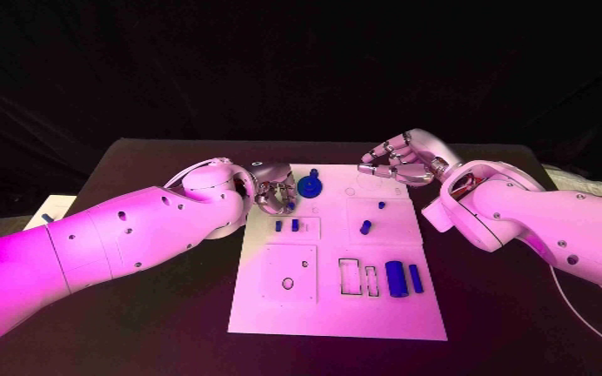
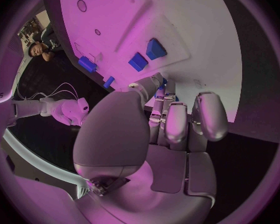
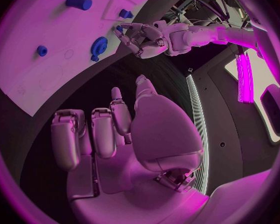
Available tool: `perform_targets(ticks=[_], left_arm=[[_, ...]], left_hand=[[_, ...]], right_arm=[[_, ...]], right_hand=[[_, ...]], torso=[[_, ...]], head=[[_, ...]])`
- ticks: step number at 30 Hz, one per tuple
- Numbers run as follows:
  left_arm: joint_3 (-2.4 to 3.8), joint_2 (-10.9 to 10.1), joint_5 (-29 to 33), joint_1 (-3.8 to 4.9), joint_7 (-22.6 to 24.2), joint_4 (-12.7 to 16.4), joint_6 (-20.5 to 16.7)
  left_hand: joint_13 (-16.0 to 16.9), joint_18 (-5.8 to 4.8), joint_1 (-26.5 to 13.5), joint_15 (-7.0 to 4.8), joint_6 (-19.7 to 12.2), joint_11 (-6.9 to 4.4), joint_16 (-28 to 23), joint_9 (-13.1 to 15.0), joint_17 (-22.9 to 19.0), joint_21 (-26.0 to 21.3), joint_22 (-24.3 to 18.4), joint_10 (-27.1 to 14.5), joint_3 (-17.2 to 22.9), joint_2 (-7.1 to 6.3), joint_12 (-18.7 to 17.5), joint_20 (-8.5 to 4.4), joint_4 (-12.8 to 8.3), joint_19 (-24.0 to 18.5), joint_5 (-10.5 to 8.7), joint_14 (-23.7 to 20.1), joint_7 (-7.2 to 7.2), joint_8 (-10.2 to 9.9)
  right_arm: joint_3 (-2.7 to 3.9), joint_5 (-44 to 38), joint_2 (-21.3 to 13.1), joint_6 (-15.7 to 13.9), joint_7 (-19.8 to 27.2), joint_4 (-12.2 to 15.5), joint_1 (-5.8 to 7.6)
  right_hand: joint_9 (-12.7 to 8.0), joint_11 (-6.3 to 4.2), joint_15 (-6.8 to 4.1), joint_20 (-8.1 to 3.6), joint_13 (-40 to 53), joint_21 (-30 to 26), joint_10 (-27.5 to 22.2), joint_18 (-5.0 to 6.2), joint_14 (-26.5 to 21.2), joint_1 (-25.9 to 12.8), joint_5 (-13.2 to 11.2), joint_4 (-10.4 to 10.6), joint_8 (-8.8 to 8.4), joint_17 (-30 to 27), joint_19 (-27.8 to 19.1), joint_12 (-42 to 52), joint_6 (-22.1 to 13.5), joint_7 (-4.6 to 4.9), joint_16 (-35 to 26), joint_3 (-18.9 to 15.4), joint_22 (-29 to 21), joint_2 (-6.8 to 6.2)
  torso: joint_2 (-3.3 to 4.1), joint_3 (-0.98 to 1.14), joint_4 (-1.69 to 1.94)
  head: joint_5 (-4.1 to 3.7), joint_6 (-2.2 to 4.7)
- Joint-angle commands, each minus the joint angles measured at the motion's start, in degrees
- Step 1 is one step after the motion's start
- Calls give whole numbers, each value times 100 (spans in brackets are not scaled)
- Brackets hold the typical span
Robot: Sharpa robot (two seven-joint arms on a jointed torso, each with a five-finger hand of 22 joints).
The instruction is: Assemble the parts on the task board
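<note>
The white task board (image 1: 338, 311) lies in the middle of the black table. A blue round part (image 1: 311, 188) stands near its far edge. My left hand (image 1: 274, 191) hovers just left of it with fingers curled; a bit of blue (image 2: 165, 81) shows at its fingertips, and I cannot tell whether it is held. Two small blue pegs (image 1: 286, 226) stand just nearer than that hand. My right hand (image 1: 404, 160) hangs over the board's far right corner, fingers curled in on nothing. In the right wrist view the left hand (image 3: 143, 37) sits beside the round part (image 3: 99, 47).
More blue parts are on the board: a short cylinder (image 1: 365, 228), a small stud (image 1: 381, 204), a thick cylinder (image 1: 395, 278) and a bar (image 1: 414, 278) at the right. Slots (image 1: 359, 277) and a hole (image 1: 287, 283) lie in the near half. Bare black table (image 1: 150, 324) surrounds the board.
</note>
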Motion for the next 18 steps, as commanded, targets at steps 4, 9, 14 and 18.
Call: perform_targets(ticks=[4, 9, 14, 18], left_arm=[[-10, 14, -50, -17, -144, -11, 212], [-11, 13, -50, -17, -182, -13, 218], [-11, 13, -50, -17, -190, -13, 208], [-11, 10, -50, -18, -197, -13, 201]], left_hand=[[-8, -103, -93, 39, -88, 66, -7, -44, -46, -7, 319, -73, -14, -36, -71, 9, -29, 132, -24, 103, 71, -83], [-19, -108, -135, 80, -182, 117, -16, -88, -100, -1, 328, -159, -20, -70, -90, 39, -29, 129, -22, 89, 135, -162], [-22, -108, -148, 95, -233, 134, -14, -110, -115, -7, 328, -191, -19, -84, -89, 52, -31, 127, -20, 85, 154, -194], [-24, -108, -155, 106, -305, 146, -9, -140, -132, -7, 331, -217, -12, -95, -86, 65, -37, 126, -19, 81, 166, -216]], right_arm=[[0, -33, 1, 77, 39, 1, -4], [0, -32, -1, 79, 36, 0, -4], [0, -32, 0, 83, 35, -2, -4], [0, -32, 0, 83, 35, -5, -4]], right_hand=[[5, -26, -12, -1, -133, -17, -1, 47, 324, -1, 21, 2, -31, 148, -41, -14, -19, 5, -31, -20, 722, 62], [5, -26, -12, -1, -133, -17, -1, 47, 324, -1, 21, 2, -31, 148, -41, -14, -19, 5, -31, -20, 722, 62], [5, -26, -12, -1, -133, -17, -1, 47, 324, -1, 21, 2, -31, 148, -41, -14, -19, 5, -31, -20, 722, 62], [5, -26, -12, -1, -133, -17, -1, 47, 324, -1, 21, 2, -31, 148, -41, -14, -19, 5, -31, -20, 722, 62]], torso=[[0, 3, 0], [-2, 3, 5], [-2, 1, 1], [-2, -3, 1]], head=[[-6, 7], [-7, 3], [-2, 3], [-3, 4]])
